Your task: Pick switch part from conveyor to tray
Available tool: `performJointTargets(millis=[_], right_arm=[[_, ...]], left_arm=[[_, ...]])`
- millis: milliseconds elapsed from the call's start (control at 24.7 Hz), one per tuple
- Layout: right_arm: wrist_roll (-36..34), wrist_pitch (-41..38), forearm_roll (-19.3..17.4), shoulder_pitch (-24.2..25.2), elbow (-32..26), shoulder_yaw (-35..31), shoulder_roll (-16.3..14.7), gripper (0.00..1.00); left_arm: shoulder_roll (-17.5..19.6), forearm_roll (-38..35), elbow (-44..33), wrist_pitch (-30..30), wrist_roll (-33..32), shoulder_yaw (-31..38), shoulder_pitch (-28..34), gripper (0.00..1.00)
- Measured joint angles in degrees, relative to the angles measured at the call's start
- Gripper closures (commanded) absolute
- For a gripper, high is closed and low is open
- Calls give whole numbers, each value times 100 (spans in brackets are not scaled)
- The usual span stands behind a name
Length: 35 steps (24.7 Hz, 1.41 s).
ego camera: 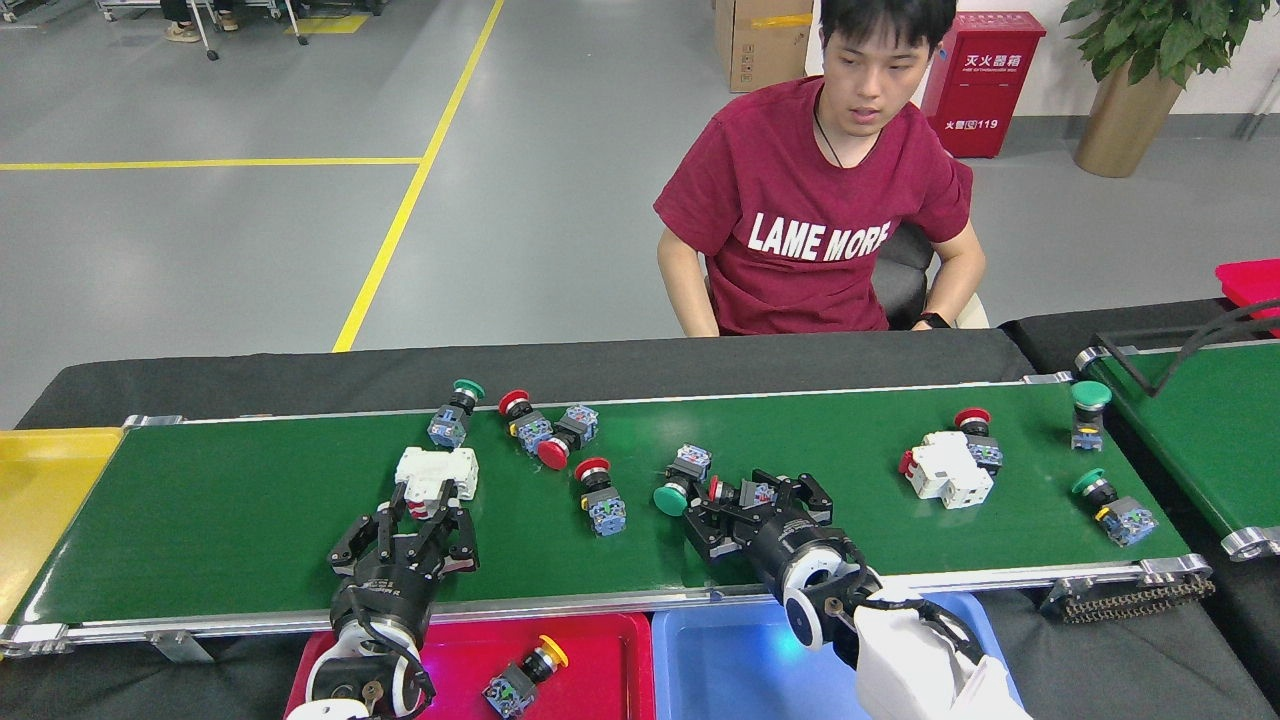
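The conveyor [250, 520] carries several switch parts. My left gripper [422, 497] reaches over the near rail, and its fingers pinch the near end of a white breaker-type switch part [437, 470]. My right gripper [752, 494] lies low over the belt's middle, closing, fingers either side of a red push-button switch part [740, 492]. A green mushroom-button part [676, 484] lies just to its left. Below the near rail sit a red tray [590, 650], holding a yellow-button switch [525, 682], and a blue tray [715, 660].
More button switches lie at the belt's back left [530, 430] and centre [600, 497]. A second white breaker [942, 472] and two green-button parts [1088, 408] are at the right. A person sits behind the belt. Yellow tray [40, 500] is at left, another green belt [1200, 420] at right.
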Motion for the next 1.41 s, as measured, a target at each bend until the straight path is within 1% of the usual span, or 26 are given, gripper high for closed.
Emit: performJointTargets(millis=[40,81,202,243,283,404,445,485,525,566,606,647,687,728,768,930,1051,1091,1172,1213,1253,1334,1415], right_arm=[[31,-108,-29,11,-89,4,-57,74],[47,-297,-89,34,-282,4,-182,74],[53,-1012,-420,164,-1084,2,-848,69],[56,-1394,-504,276,-1330,0,-1074,67],[60,-1893,-558,397,-1549,1,-1225,66],[79,-3077,-603,659,-1804,0,-1533,62],[85,-3355,-604,704,-1813,0,-1557,58],[89,-3531,-604,709,-1824,1,-1554,50],[92,-3654,-605,707,-1825,0,-1506,30],[105,-3724,-600,708,-1818,9,-1357,9],[124,-3756,-587,707,-1805,46,-1107,4],[141,-3778,-583,701,-1793,105,-824,3],[154,-3758,-582,682,-1792,173,-647,3],[166,-3689,-581,638,-1787,229,-566,3],[176,-3647,-581,601,-1779,270,-559,3],[195,-3565,-584,588,-1738,339,-632,3],[205,-3534,-593,589,-1735,281,-910,3],[213,-3531,-599,598,-1740,140,-1050,4],[186,-3524,-606,746,-1768,-506,-1372,5],[157,-3517,-609,965,-1779,-967,-1501,5],[131,-3510,-604,1296,-1783,-1543,-1553,6],[72,-3476,-556,1896,-1785,-2499,-1559,8],[15,-3355,-450,2367,-1784,-3271,-1558,8]], left_arm=[[42,5,-189,-137,-2,94,131,100],[69,6,-374,-312,-6,196,295,100],[77,69,-729,-685,-14,435,641,100],[78,136,-806,-765,-15,486,709,100],[81,214,-861,-842,-16,507,758,100],[155,301,-907,-930,-21,549,814,100],[176,307,-911,-929,-22,573,813,100],[181,308,-913,-943,-22,575,813,100],[181,308,-913,-949,-22,575,811,100],[181,308,-912,-950,-23,575,806,100],[181,308,-913,-962,-24,571,797,99],[180,308,-913,-966,-25,563,789,99],[180,308,-916,-977,-25,552,786,99],[181,309,-921,-977,-25,551,787,99],[181,309,-924,-976,-25,552,788,99],[181,312,-1001,-983,-28,532,810,99],[180,313,-1098,-1067,-29,461,842,99],[179,312,-1123,-1102,-30,444,858,99],[179,313,-1187,-1197,-30,392,978,99],[179,313,-1201,-1301,-30,306,1046,99],[174,313,-1219,-1429,-32,138,1098,99],[158,313,-1333,-1628,-34,-291,1178,99],[158,313,-1421,-1728,-36,-842,1296,99]])
